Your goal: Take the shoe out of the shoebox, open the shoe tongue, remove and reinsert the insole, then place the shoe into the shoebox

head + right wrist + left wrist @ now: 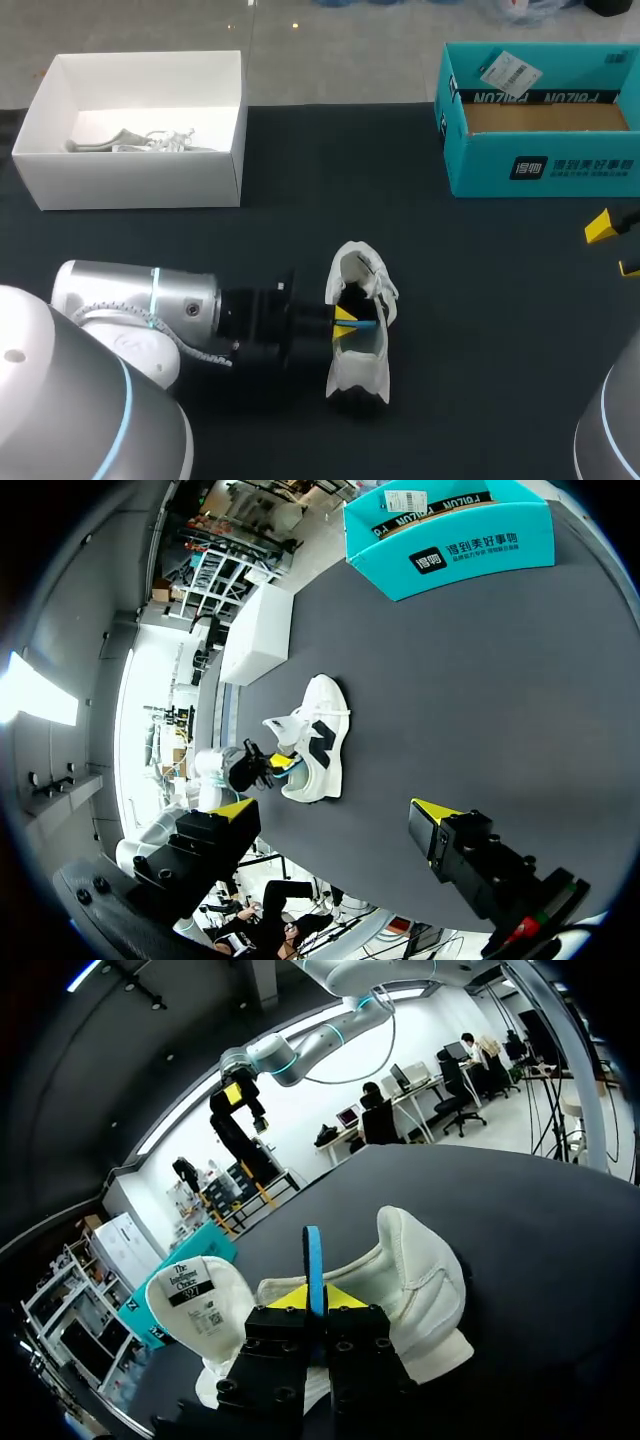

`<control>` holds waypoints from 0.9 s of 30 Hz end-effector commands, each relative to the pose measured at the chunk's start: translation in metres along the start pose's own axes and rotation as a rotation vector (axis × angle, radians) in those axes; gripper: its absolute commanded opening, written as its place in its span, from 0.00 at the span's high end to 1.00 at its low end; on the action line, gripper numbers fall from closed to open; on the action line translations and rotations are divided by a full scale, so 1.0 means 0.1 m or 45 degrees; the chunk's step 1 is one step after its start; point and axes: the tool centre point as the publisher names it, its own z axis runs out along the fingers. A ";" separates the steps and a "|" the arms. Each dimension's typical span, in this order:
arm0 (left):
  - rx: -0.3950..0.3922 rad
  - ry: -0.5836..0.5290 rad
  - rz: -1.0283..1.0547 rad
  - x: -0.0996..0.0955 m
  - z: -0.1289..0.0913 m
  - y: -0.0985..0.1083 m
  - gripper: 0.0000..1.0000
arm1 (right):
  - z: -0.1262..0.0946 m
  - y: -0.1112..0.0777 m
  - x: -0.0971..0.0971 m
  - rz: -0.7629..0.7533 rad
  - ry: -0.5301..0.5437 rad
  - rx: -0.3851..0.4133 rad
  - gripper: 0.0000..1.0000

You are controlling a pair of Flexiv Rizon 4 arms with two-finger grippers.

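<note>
A white shoe (pixel 360 345) stands upright on the black table, its opening facing up. My left gripper (pixel 345 322) reaches into that opening. In the left wrist view its yellow fingertips (pixel 345 1298) are shut on the thin edge of a blue insole (pixel 313 1260), which stands up between them. The shoe's tongue (pixel 200 1300) is folded back beside the gripper and the heel (pixel 420 1270) lies on the other side. My right gripper (pixel 612 245) hangs open at the table's right edge, far from the shoe (pixel 318 735), with nothing between its fingers.
The teal shoebox (pixel 540 165) stands open at the back right. A white open box (pixel 130 180) with pale stuffing inside stands at the back left. Bare black table lies between the shoe and both boxes.
</note>
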 end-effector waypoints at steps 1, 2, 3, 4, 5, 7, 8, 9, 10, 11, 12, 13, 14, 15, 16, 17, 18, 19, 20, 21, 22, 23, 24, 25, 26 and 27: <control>0.005 -0.009 -0.016 -0.03 0.15 0.09 1.00 | 0.00 -0.02 0.00 0.001 -0.001 -0.004 0.00; 0.005 -0.011 -0.015 -0.03 0.15 0.09 1.00 | 0.00 -0.02 0.00 0.001 -0.001 -0.004 0.00; 0.011 -0.017 -0.016 -0.03 0.14 0.06 0.96 | 0.00 -0.02 0.00 0.001 -0.001 -0.004 0.00; 0.018 -0.021 -0.017 -0.02 0.13 0.03 0.75 | 0.00 -0.02 0.00 0.001 -0.001 -0.004 0.00; 0.027 -0.028 -0.017 -0.01 0.12 0.00 0.65 | 0.00 -0.02 0.00 0.001 -0.001 -0.004 0.00; 0.046 -0.039 -0.005 0.01 0.08 -0.10 0.27 | 0.00 -0.02 0.00 0.001 -0.001 -0.004 0.00; 0.051 -0.042 0.003 0.01 0.07 -0.13 0.27 | 0.00 -0.02 0.00 0.001 -0.001 -0.004 0.00; 0.058 -0.043 0.011 0.03 0.04 -0.18 0.29 | 0.00 -0.02 0.00 0.001 -0.001 -0.004 0.00; 0.059 -0.040 0.017 0.04 0.02 -0.21 0.33 | 0.00 -0.02 0.00 0.001 -0.001 -0.004 0.00; 0.060 -0.037 0.024 0.04 0.00 -0.24 0.37 | 0.00 -0.02 0.00 0.001 -0.001 -0.004 0.00; 0.059 -0.034 0.031 0.05 -0.02 -0.25 0.42 | 0.00 -0.02 0.00 0.001 -0.001 -0.004 0.00; 0.059 -0.034 0.033 0.05 -0.03 -0.26 0.46 | 0.00 -0.02 0.00 0.001 -0.001 -0.004 0.00; 0.055 -0.030 0.038 0.06 -0.05 -0.27 0.53 | 0.00 -0.02 0.00 0.001 -0.001 -0.004 0.00; 0.054 -0.029 0.039 0.07 -0.06 -0.27 0.54 | 0.00 -0.02 0.00 0.001 -0.001 -0.004 0.00; 0.053 -0.029 0.039 0.07 -0.06 -0.26 0.59 | 0.00 -0.02 0.00 0.001 -0.001 -0.004 0.00; 0.052 -0.028 0.039 0.08 -0.07 -0.26 0.69 | 0.00 -0.02 0.00 0.001 -0.001 -0.004 0.00; 0.049 -0.027 0.038 0.08 -0.07 -0.25 0.93 | 0.00 -0.02 0.00 0.001 -0.001 -0.004 0.00; 0.049 -0.026 0.036 0.09 -0.06 -0.24 1.00 | 0.00 -0.02 0.00 0.001 -0.001 -0.004 0.00; 0.049 -0.025 0.034 0.09 -0.05 -0.23 1.00 | 0.00 -0.02 0.00 0.001 -0.001 -0.004 0.00; 0.053 -0.023 0.032 0.09 -0.03 -0.23 1.00 | 0.00 -0.02 0.00 0.001 -0.001 -0.004 0.00; 0.057 -0.018 0.032 0.09 0.00 -0.22 1.00 | 0.00 -0.02 0.00 0.001 -0.001 -0.004 0.00; 0.061 -0.012 0.029 0.10 0.02 -0.22 1.00 | 0.00 -0.02 0.00 0.001 -0.001 -0.004 0.00; 0.063 -0.010 0.027 0.10 0.05 -0.22 1.00 | 0.00 -0.02 0.00 0.001 -0.001 -0.004 0.00; 0.066 -0.007 0.023 0.10 0.08 -0.21 1.00 | 0.00 -0.02 0.00 0.001 -0.001 -0.004 0.00; 0.068 -0.006 0.021 0.10 0.10 -0.20 1.00 | 0.00 -0.02 0.00 0.001 -0.001 -0.004 0.00; 0.068 0.000 0.014 0.10 0.13 -0.18 1.00 | 0.00 -0.02 0.00 0.001 -0.001 -0.004 0.00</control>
